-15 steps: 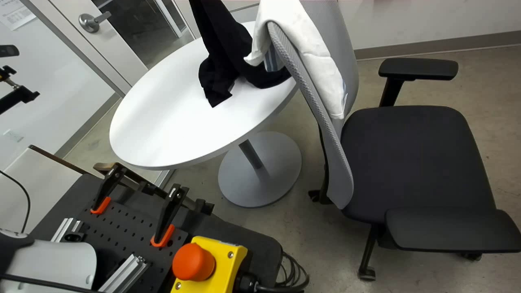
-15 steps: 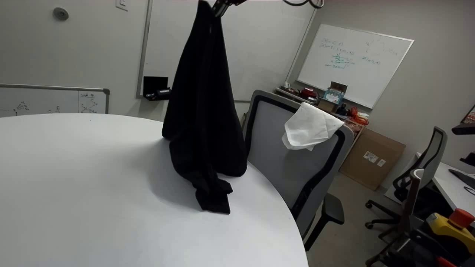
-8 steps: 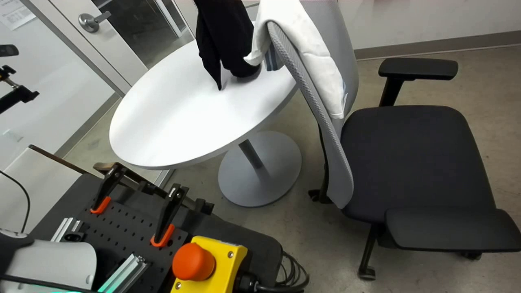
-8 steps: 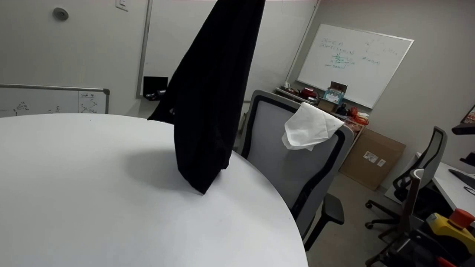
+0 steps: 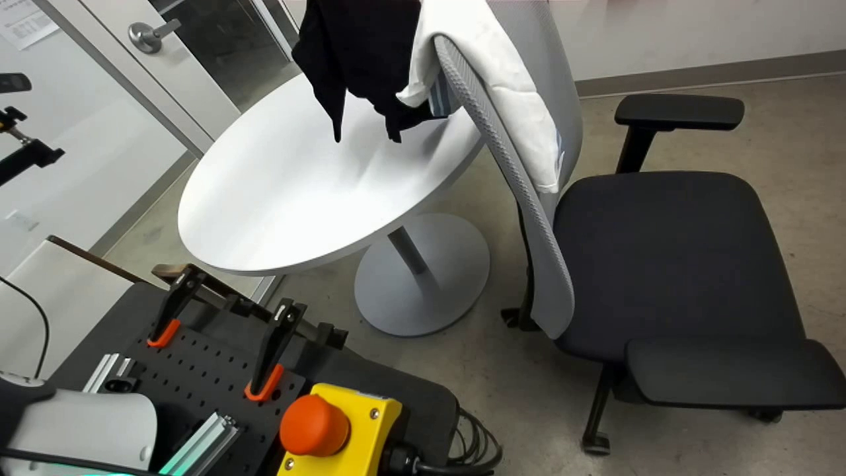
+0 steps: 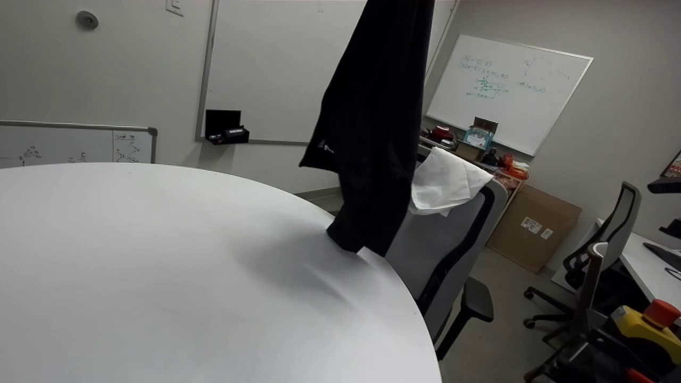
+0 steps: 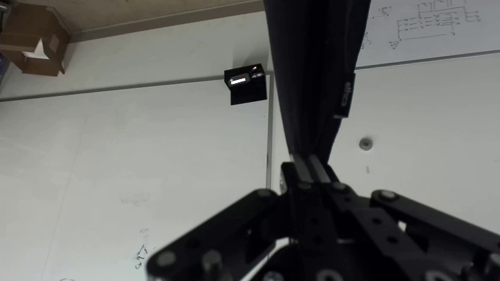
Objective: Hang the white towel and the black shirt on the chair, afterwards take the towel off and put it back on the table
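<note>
Swinging closer to the chair (image 6: 452,239) now, one black shirt (image 6: 372,117), clenched in one hand (image 7: 310,166)! It dangles near the chair-side edge of one round worktop (image 6: 159,255), wide surface spreading away from the chair; beyond, one white towel (image 6: 447,181) drapes the chair's back.

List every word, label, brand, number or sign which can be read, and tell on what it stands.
"ethic" and an unclear last letter: tag on the shirt, wrist view.
White mark on the shirt: too blurred.
Whiteboards, handwriting: too small.
Carton labels: too small.
Posted paper: too small.
Blue box, any print: too small.
</note>
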Controlling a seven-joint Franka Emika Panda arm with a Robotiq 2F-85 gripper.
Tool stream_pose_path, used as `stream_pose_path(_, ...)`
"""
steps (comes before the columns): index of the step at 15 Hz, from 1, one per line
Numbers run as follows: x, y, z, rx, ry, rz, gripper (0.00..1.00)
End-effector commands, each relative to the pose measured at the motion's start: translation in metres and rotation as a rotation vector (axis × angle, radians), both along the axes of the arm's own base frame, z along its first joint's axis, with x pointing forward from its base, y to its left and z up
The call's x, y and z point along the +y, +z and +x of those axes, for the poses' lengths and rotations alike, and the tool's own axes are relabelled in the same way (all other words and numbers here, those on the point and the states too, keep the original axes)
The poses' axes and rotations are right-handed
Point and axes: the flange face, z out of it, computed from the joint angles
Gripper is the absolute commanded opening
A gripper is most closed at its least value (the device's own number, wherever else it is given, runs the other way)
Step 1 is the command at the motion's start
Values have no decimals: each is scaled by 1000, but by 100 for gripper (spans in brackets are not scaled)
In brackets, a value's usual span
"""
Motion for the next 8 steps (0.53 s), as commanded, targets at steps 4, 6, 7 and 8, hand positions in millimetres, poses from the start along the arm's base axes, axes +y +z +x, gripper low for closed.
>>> stream_pose_path(4,-48,38,-4,-50,-135,28,0)
stream_pose_path(6,-67,46,-6,-62,-183,49,0)
stream_pose_path(7,-79,48,-8,-66,-207,61,0)
stream_pose_path(8,-89,50,-10,-70,-230,72,0)
